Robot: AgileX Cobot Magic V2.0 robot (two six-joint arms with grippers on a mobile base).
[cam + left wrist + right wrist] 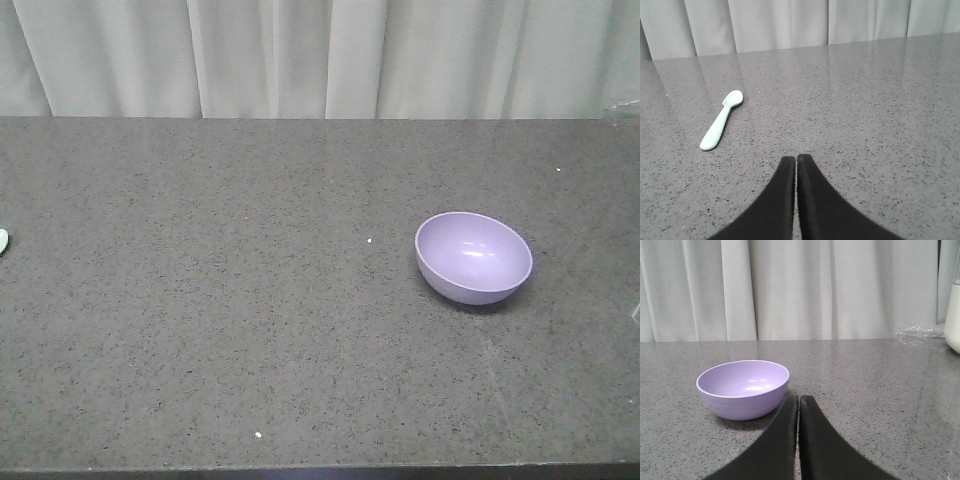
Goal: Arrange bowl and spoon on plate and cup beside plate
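A lavender bowl [473, 257] sat upright on the right half of a dark speckled table [220, 330], with pale curtains [300, 55] hanging behind. The right end effector [798, 399] was near it, the bowl just ahead to its left, its two black fingers pressed together and holding nothing. The left end effector [796, 159] was likewise closed and empty. A mint-green spoon [721, 120] lay flat ahead to its left, well apart from the bowl.

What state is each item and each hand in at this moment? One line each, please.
bowl: upright, empty, on the bare counter.
spoon: lying flat on the counter, not gripped.
left hand: shut, holding nothing.
right hand: shut, holding nothing.
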